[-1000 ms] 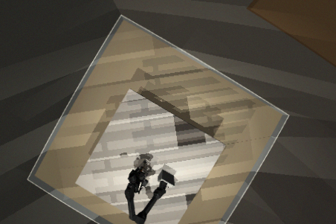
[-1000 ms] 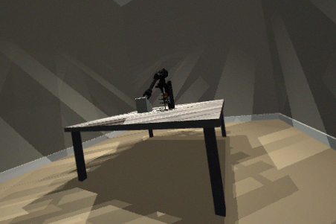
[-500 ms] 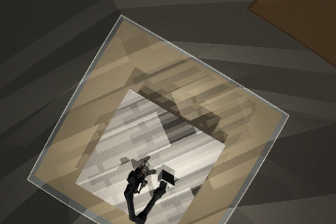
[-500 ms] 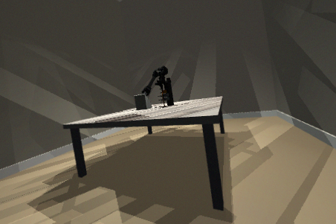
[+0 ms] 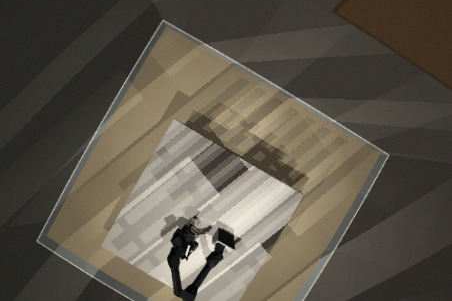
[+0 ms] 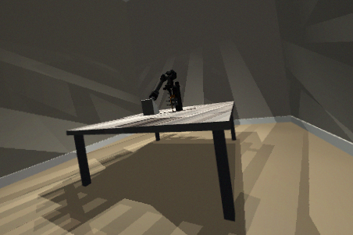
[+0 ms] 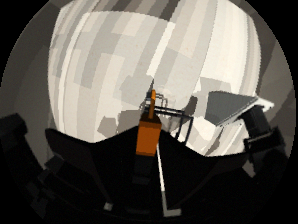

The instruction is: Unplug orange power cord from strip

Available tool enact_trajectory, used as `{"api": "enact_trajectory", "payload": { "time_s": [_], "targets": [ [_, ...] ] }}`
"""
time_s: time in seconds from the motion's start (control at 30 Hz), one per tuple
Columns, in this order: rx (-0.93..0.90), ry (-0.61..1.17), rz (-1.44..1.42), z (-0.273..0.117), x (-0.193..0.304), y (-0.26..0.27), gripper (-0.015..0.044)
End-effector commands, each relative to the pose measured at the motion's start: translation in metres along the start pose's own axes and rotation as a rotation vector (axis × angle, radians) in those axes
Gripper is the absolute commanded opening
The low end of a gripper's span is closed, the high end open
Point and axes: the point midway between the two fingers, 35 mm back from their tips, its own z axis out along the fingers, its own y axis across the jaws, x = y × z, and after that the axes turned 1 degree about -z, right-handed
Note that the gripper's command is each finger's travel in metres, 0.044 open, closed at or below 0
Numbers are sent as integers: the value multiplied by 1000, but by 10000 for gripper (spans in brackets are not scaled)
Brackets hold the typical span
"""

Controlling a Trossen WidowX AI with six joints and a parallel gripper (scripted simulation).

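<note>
The orange plug [image 7: 149, 139] is between my fingers in the wrist view, with its orange cord [image 7: 153, 102] running away beyond it. My gripper [image 7: 148, 131] [image 5: 192, 228] [image 6: 172, 97] is shut on the plug, one dark finger on each side, above the table. A dark piece [image 7: 143, 172] continues below the plug between the fingers. A dark upright bar [image 6: 178, 96] stands beside the gripper in the exterior view; I cannot tell whether either is the power strip. Whether the plug's prongs are in a socket is hidden.
A grey block [image 5: 223, 238] [image 6: 148, 107] [image 7: 227, 106] stands by the arm's base. A thin dark wire frame [image 7: 190, 129] is just beyond the right finger. A pale thin rod [image 7: 161, 175] lies between the fingers' bases. Striped light and shadow cover the table [image 5: 175, 151] [image 6: 195, 119].
</note>
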Motion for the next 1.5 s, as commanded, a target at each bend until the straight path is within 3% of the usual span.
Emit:
{"api": "enact_trajectory", "payload": {
  "time_s": [0.0,0.07,1.03,1.47],
  "targets": [
    [2,1,2,0,0,0,28],
    [2,1,2,0,0,0,0],
    [-2,-2,5,-4,-45,0,0],
    [-3,4,5,0,-34,0,341]
  ]
}}
